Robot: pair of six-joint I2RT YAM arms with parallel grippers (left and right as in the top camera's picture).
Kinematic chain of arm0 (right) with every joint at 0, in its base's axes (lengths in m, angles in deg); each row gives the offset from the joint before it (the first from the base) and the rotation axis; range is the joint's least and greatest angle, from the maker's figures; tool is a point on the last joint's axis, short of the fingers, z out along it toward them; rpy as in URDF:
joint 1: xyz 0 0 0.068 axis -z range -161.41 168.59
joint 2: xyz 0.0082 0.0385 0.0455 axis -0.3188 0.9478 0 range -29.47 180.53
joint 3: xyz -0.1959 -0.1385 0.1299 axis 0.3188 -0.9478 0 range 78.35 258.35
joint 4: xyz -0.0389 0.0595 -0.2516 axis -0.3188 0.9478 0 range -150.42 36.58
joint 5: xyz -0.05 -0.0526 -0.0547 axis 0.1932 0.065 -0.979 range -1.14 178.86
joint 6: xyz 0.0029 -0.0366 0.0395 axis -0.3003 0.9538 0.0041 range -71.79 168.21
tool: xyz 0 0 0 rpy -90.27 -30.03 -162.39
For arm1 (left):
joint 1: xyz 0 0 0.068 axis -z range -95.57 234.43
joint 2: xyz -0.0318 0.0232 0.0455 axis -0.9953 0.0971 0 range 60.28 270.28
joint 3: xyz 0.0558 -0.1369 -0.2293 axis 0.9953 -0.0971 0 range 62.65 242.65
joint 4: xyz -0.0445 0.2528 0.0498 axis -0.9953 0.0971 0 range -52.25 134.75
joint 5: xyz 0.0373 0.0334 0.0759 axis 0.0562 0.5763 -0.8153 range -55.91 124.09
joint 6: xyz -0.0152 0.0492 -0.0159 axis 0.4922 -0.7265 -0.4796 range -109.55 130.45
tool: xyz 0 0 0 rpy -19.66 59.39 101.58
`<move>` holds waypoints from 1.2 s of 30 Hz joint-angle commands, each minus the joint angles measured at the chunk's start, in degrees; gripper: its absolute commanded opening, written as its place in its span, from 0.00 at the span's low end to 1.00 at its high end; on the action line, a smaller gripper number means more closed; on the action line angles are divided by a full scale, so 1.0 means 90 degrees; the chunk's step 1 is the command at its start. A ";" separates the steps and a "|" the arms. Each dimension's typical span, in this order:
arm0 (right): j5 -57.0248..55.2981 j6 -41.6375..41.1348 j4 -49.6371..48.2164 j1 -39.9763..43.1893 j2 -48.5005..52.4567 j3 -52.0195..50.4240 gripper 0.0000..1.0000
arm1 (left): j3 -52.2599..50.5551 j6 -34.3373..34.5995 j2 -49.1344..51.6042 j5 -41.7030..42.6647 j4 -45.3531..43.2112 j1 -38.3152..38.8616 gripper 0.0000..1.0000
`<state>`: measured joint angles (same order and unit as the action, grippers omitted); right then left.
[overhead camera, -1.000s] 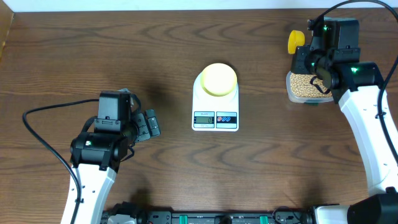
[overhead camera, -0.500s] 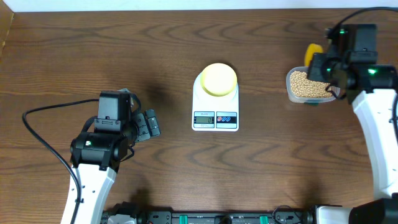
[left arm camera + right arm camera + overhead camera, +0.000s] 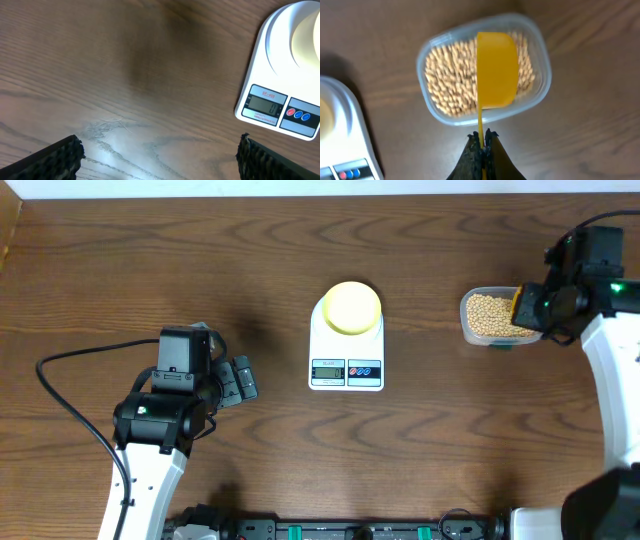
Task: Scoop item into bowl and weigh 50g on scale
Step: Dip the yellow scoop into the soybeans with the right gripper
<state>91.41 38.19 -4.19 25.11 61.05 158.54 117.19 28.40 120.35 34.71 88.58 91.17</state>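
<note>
Right gripper (image 3: 481, 142): jaws together, clamped on the thin handle of the yellow scoop (image 3: 496, 70); a hold at the handle's end leaves the whole head free to dig.
Scoop: head over the right half of the clear tub (image 3: 540, 60), handle running to the lower edge of the right wrist view; no beans show on the face turned to the camera; whether it touches the heap cannot be told.
Beans (image 3: 450, 80): all in the tub at the right of the overhead frame, filling its floor; none seen in the bowl or on the wood.
Bowl (image 3: 352, 307): pale yellow, on the far part of the scale (image 3: 346, 345), middle of the overhead frame; set there so that beans are weighed as they land.
Display (image 3: 263, 104): front edge, clear of the bowl, so readable from above; seems to read zero, too small to be sure.
Left gripper (image 3: 240, 378): jaws wide apart, empty, low at the left of the overhead frame, well apart from the scale; probably parked out of the pouring path.
Step, as judged: loading the scoop; weighing not yet begun.
Surface: dark brown wood-grain table (image 3: 450, 460), a soft glare patch in the left wrist view.
Room: only a pale strip (image 3: 300, 188) along the top edge of the overhead frame; nothing more shows.
</note>
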 commanded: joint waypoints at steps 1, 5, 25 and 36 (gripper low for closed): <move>0.0044 0.0024 0.0032 0.0017 0.0257 0.0029 0.01 | -0.0007 -0.0061 0.0017 -0.0126 0.0015 -0.0039 1.00; 0.0041 0.0024 -0.0141 0.0017 0.0583 0.0029 0.01 | -0.0007 -0.0061 0.0017 -0.0126 0.0015 -0.0039 1.00; 0.0729 0.0265 -0.0367 0.0019 0.1105 0.0022 0.01 | -0.0007 -0.0061 0.0017 -0.0126 0.0017 -0.0039 1.00; 0.1141 0.0260 -0.0359 0.0199 0.1105 -0.0095 0.01 | -0.0007 -0.0061 0.0017 -0.0126 0.0015 -0.0039 1.00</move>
<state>98.97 39.74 -7.56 25.99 70.45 158.43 117.19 28.40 120.35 34.53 88.56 91.17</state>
